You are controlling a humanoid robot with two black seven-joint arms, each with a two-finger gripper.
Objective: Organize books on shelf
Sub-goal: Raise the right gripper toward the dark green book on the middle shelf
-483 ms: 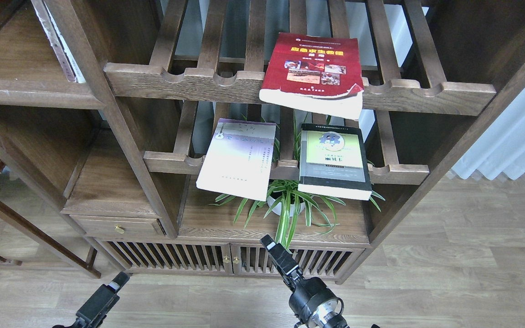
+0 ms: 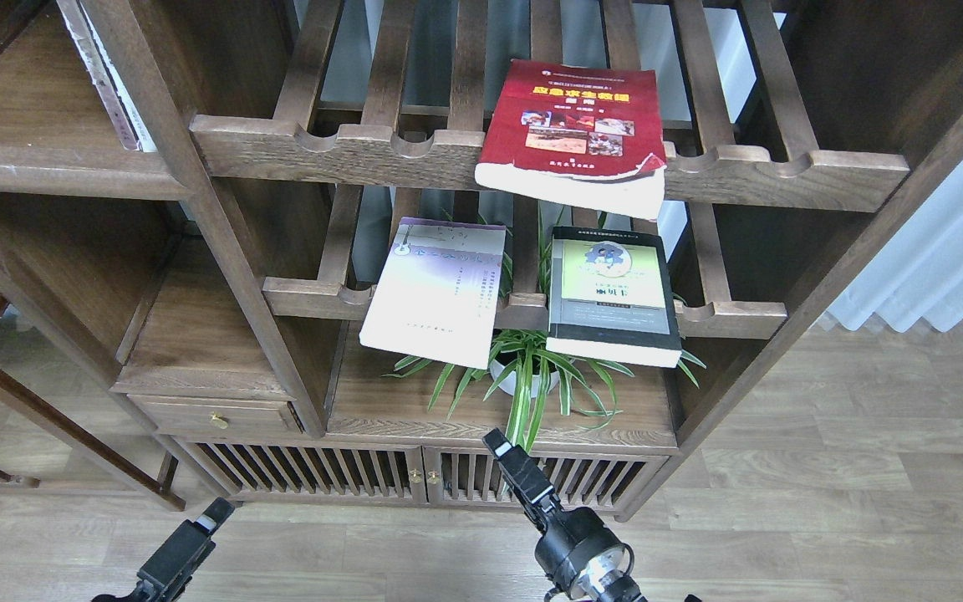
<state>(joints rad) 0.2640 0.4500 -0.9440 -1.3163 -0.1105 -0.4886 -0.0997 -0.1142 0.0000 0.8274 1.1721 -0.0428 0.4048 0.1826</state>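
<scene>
The thick red book (image 2: 572, 134) lies flat on the upper slatted rack, its front end over the rail. The white-lavender book (image 2: 435, 293) and the black-grey book with a yellow-green panel (image 2: 611, 297) lie side by side on the lower slatted rack. The solid dark-brown shelf (image 2: 55, 171) with a rounded front edge is at the upper left. My left gripper (image 2: 212, 514) is low at the bottom left and my right gripper (image 2: 502, 447) is at the bottom centre. Both are below the books, apart from them, dark and seen lengthwise from above.
Thin pale upright volumes (image 2: 105, 79) lean at the right end of the solid shelf. A potted spider plant (image 2: 523, 376) stands on the board under the lower rack. A brass-knobbed drawer (image 2: 218, 415) and slatted cabinet doors (image 2: 415, 477) are below. Wood floor lies at the right.
</scene>
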